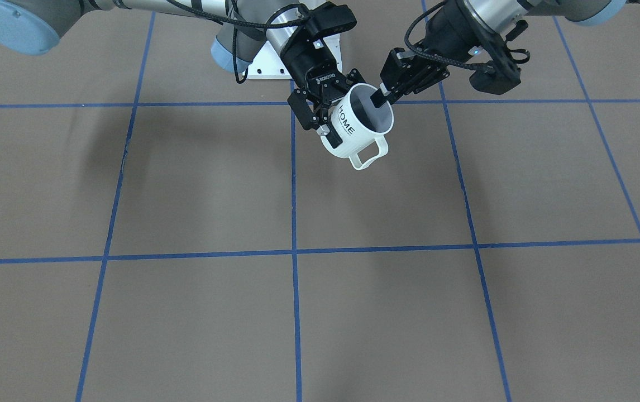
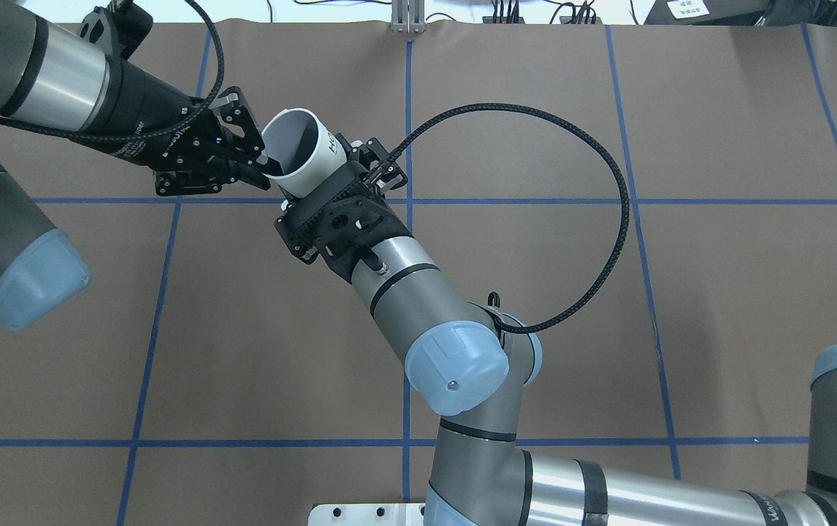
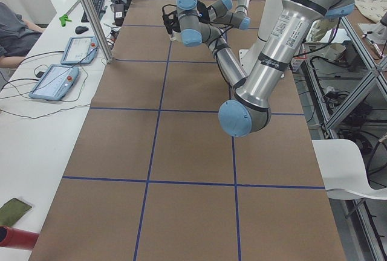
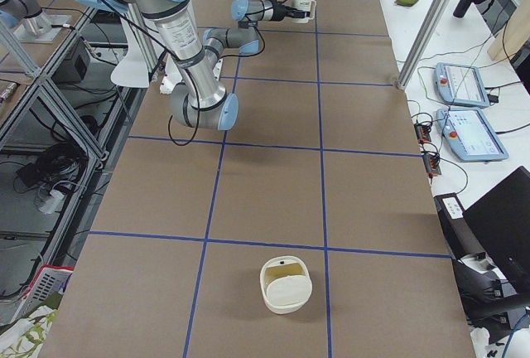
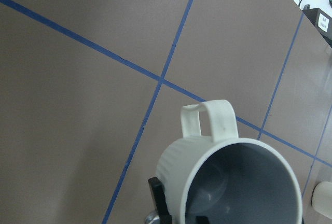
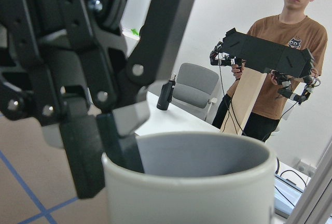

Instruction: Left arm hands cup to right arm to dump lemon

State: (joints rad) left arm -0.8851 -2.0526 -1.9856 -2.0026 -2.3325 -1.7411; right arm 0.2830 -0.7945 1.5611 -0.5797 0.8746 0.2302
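- A white ribbed cup with black "HOME" lettering and a grey inside hangs in the air between the two arms. It is over the left half of the brown paper-covered counter with its blue tape grid, just left of the centre tape line in the overhead view.
- The cup is tilted, its mouth turned up and toward the left arm. Its loop handle points toward the counter's far edge, away from the robot's base.
- The left pincer is closing on the cup's rim — one finger inside the mouth, the other outside the wall.
- The right pincer straddles the cup's body, one finger by the lettering and the other on the opposite side. Both sit right at the wall — I cannot tell whether they press on it.
- A cream round container with a flat handle across its top stands near the counter's right end, well apart from the arms.
- A person in a brown T-shirt stands beyond the counter in the right wrist view.
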